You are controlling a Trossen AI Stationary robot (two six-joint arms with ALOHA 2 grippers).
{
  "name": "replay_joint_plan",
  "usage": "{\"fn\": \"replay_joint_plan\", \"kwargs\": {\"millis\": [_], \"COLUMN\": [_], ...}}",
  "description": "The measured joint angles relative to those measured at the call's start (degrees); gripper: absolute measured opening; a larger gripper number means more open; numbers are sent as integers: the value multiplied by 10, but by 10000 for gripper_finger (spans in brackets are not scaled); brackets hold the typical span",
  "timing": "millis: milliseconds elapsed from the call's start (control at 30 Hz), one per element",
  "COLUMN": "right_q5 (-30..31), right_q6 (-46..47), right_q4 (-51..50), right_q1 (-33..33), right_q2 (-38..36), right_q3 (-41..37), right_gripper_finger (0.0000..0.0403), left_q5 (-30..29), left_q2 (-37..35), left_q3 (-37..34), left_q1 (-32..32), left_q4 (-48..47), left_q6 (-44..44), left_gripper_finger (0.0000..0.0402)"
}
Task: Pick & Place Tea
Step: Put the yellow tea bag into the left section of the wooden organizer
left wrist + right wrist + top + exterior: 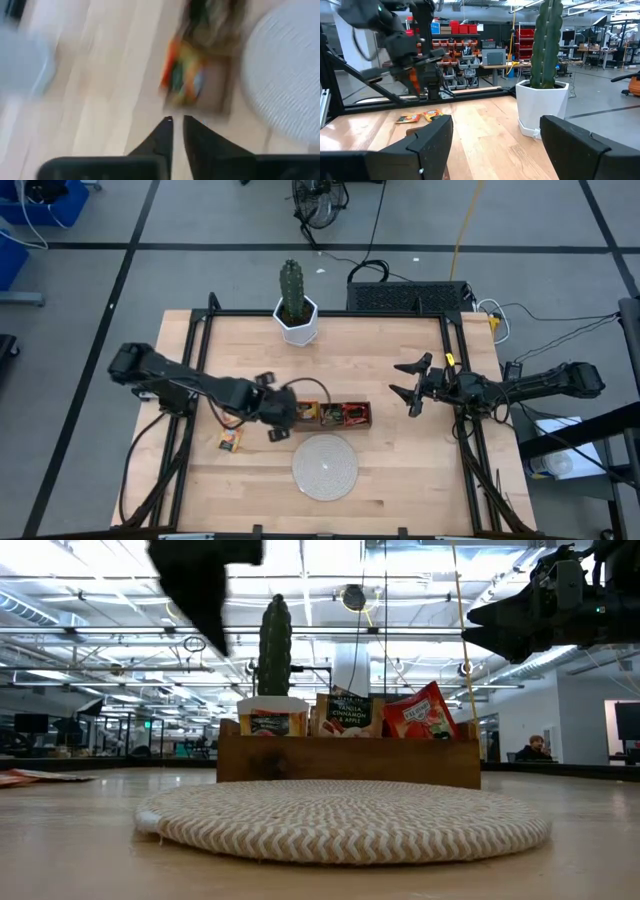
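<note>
A brown wooden tray [345,423] lies mid-table with tea sachets standing in its compartments: an orange-yellow one [270,721], a dark one [348,712] and a red one [420,712]. More tea sachets [232,442] lie flat on the table to the left of the tray. My left gripper [177,124] hovers above the tray's left end [283,420], pointing steeply down, with a narrow gap between its fingers and nothing in it. My right gripper [412,387] waits wide open above the table's right side.
A round pale woven disc [325,467] lies just in front of the tray. A cactus in a white pot [297,310] stands at the far edge. The black frame rails [455,380] run along both sides of the table.
</note>
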Motion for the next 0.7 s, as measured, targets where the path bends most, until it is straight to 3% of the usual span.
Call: {"fn": "replay_joint_plan", "kwargs": {"millis": [200,267,467,567,700], "right_q5": [0,0,0,0,0], "right_q6": [0,0,0,0,0], "right_q4": [0,0,0,-1,0], "right_q1": [0,0,0,0,0], "right_q2": [0,0,0,2,2], "right_q3": [0,0,0,0,0], "right_gripper_finger": [281,281,283,282,283], "left_q5": [-5,10,77,144,188], "left_q2": [-6,-7,-43,-72,-135], "left_q3": [-5,-25,-133,-213,-312], "left_q1": [-3,-2,-8,-5,12], "left_q4": [-244,-282,-228,-153,-70], "left_q6": [-227,-255,-271,-268,-270], "left_gripper_finger": [151,193,275,284,276]}}
